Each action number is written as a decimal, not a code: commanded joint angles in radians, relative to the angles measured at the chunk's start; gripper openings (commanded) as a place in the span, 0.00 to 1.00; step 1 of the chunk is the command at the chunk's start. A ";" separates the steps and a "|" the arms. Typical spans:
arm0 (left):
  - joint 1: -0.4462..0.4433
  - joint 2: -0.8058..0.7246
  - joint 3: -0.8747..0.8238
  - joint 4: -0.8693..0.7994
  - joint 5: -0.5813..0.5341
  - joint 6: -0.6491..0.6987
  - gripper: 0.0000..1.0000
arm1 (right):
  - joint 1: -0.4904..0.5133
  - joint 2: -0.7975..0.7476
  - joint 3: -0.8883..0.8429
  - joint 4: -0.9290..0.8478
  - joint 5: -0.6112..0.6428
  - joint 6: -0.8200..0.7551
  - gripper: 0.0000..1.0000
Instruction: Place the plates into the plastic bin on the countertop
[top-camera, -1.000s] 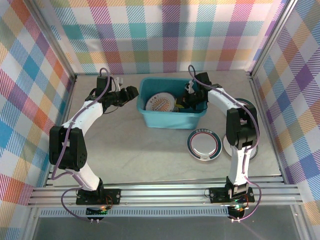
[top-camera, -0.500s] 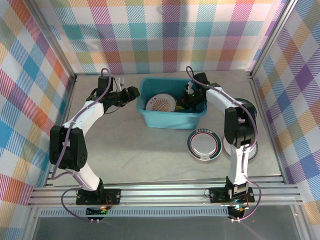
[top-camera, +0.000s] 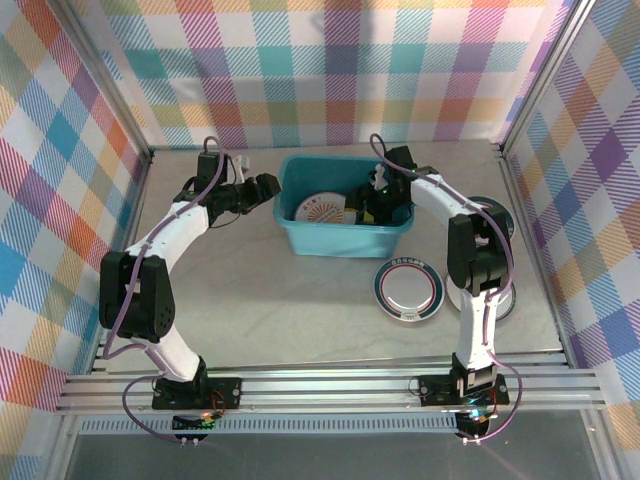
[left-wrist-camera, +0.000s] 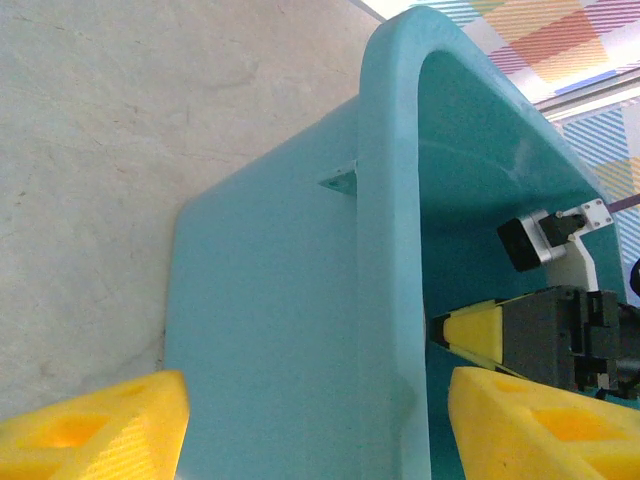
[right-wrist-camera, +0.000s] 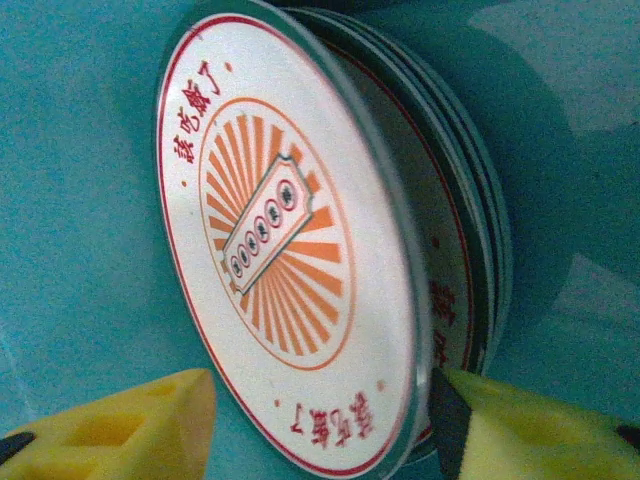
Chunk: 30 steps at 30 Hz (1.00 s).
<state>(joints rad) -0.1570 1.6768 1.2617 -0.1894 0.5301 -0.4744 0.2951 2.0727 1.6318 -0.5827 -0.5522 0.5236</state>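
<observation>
The plastic bin (top-camera: 340, 240) sits at the far middle of the countertop (top-camera: 260, 300), its long sides running left to right. Open beige surface lies near it and to its left. The plaid walls (top-camera: 330, 70) close in on the left, far and right sides, and the metal rail (top-camera: 330, 385) runs along the near edge. A teal-rimmed plate (top-camera: 408, 290) lies flat on the countertop, near and to the right of the bin. More plates (top-camera: 497, 212) lie partly hidden behind the right arm.

Inside the bin, a sunburst plate (top-camera: 320, 208) (right-wrist-camera: 290, 230) with an orange centre rests on top of a stack (right-wrist-camera: 480, 230) of other plates.

The left arm bends in from the left. The left gripper (top-camera: 266, 186) (left-wrist-camera: 320, 430) stands with its fingers wide, both just outside the bin's left wall, and neither presses on the rim. The right arm reaches over the bin's right end and dips in. The right gripper (top-camera: 372, 205) (right-wrist-camera: 320, 430) has its fingers spread either side of the sunburst plate's edge, not clamped on it.
</observation>
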 joint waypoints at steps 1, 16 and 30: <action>-0.006 -0.013 0.026 -0.021 -0.011 0.017 0.69 | -0.001 -0.065 0.037 -0.031 0.017 -0.003 0.66; -0.005 -0.064 0.033 -0.025 -0.061 0.036 0.70 | 0.030 -0.241 0.056 -0.085 0.122 -0.075 0.84; -0.003 -0.052 0.095 -0.062 -0.101 0.060 0.70 | -0.299 -0.629 -0.141 -0.165 0.211 -0.153 0.91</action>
<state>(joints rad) -0.1566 1.6337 1.3159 -0.2348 0.4355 -0.4400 0.0746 1.4654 1.5627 -0.6987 -0.3618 0.3954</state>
